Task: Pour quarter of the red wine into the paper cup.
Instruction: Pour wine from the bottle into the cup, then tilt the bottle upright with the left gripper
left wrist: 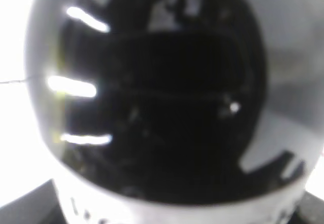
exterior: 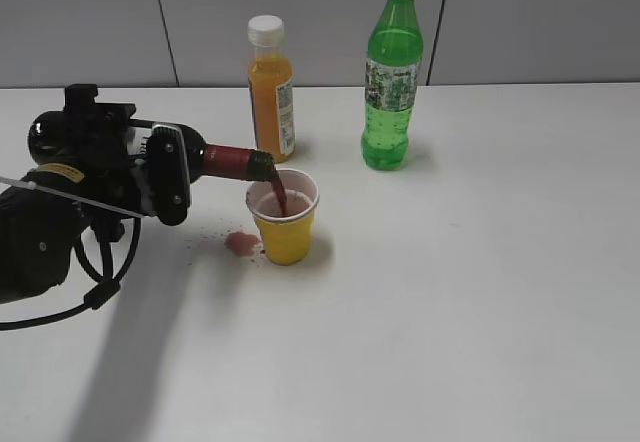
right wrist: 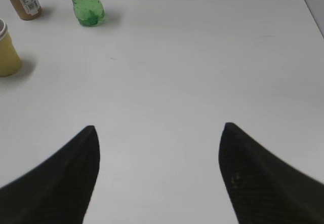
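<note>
The left gripper (exterior: 165, 177) has its jaws closed on the body of the red wine (exterior: 215, 160) bottle, which lies nearly level, its maroon neck reaching out past the jaws toward the right. In the left wrist view the dark glass fills almost everything, pressed right up against the camera, so only the fingertips can be made out there, in the bottom corners

Just beyond the bottle's mouth stands the paper cup (exterior: 285, 224), upright, with a thin red stream falling from the mouth into it; the pour is the step in hand. Dark liquid already shows inside the cup. A small pink puddle (exterior: 241, 243) and a few specks lie on the table (exterior: 480, 292) below the neck, just short of the cup, so some has missed

The next move calls for judging when a quarter has gone, then tipping the bottle back upright slowly so no drip falls outside the rim

Behind the cup stand the orange juice bottle (exterior: 271, 92) and, further right, the green soda bottle (exterior: 392, 77)

The right gripper (right wrist: 159, 171) hovers well apart, jaws spread wide and holding nothing
</note>
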Controlling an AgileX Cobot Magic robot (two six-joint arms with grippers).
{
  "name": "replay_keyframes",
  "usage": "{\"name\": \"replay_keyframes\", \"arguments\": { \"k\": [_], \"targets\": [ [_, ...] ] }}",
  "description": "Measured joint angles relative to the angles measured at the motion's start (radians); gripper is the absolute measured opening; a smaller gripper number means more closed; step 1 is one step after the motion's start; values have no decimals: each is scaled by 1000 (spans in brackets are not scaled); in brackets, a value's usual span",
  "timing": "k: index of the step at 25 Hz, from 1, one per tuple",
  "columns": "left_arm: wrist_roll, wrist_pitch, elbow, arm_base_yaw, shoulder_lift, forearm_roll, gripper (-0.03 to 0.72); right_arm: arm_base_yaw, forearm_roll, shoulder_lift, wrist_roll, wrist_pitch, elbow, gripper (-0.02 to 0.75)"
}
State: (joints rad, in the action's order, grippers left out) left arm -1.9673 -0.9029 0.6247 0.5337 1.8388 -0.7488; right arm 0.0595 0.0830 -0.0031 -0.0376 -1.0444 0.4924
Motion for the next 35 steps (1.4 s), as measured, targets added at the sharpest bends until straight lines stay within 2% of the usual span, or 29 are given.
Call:
{"name": "replay_keyframes", "arguments": {
  "k": [13, 15, 17, 19, 23, 26, 31, 32, 35],
  "targets": [
    [1, 13, 0, 0, 0, 0, 527, 0, 0, 0, 0, 0, 0, 556],
    [30, 39, 0, 0, 0, 0, 527, 0, 0, 0, 0, 0, 0, 556],
    [113, 60, 0, 0, 0, -1, 527, 0, 0, 0, 0, 0, 0, 556],
    [228, 68, 0, 0, 0, 2, 527, 0, 0, 0, 0, 0, 0, 556],
    [547, 88, 0, 0, 0, 67, 527, 0, 0, 0, 0, 0, 0, 556],
    [861, 89, 0, 0, 0, 174, 527, 0, 0, 0, 0, 0, 0, 556],
    [1470, 7, 0, -3, 0, 340, 527, 0, 0, 0, 0, 0, 0, 556],
    [1571, -15, 0, -9, 0, 364, 527, 0, 0, 0, 0, 0, 0, 556],
    [1778, -64, 0, -48, 0, 432, 527, 0, 0, 0, 0, 0, 0, 556]
  ]
}}
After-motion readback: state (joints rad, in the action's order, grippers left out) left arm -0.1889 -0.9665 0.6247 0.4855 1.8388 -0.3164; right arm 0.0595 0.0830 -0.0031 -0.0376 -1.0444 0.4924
